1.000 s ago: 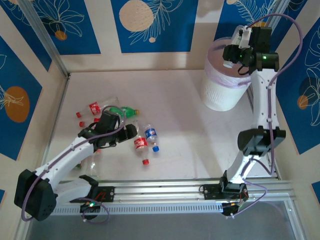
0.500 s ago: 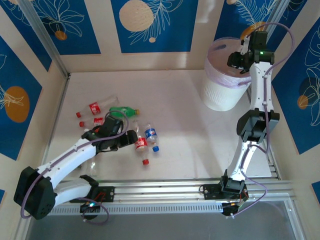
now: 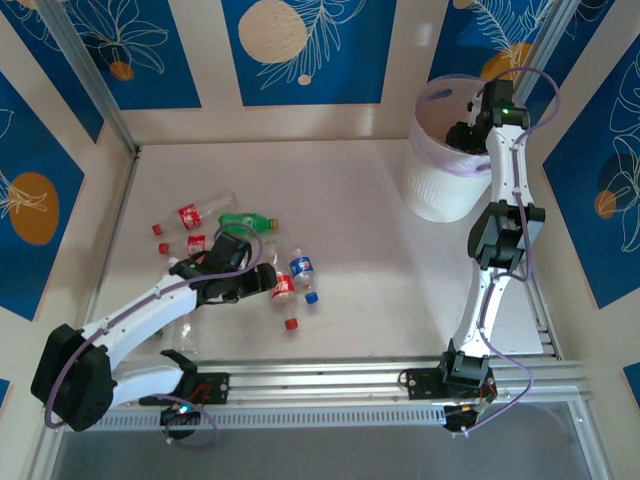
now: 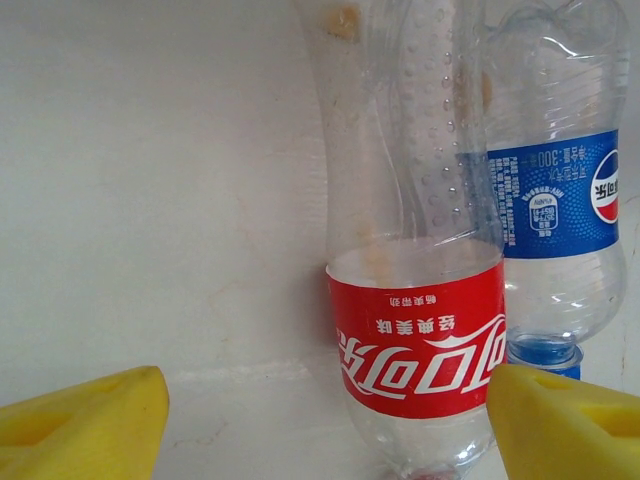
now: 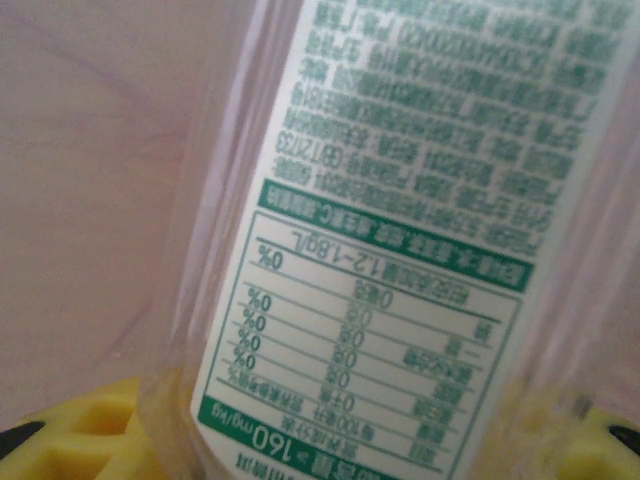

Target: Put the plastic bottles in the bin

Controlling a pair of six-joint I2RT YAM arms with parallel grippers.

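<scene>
Walling room: blue floral panels (image 3: 345, 60) | table (image 3: 380, 255) — pale, perhaps scuffed | bottles (image 3: 284, 288) left

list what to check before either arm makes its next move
1. Left gripper open astride the red-label bottle: ok.
2. That bottle centred in the gap: not ok, it sits nearer one finger.
3. Blue-label bottle clear of the closing path: cannot tell, it lies right beside.
4. Right gripper shut on the green-print bottle: ok.
5. Held bottle over the bin: ok, lilac liner behind it.
</scene>
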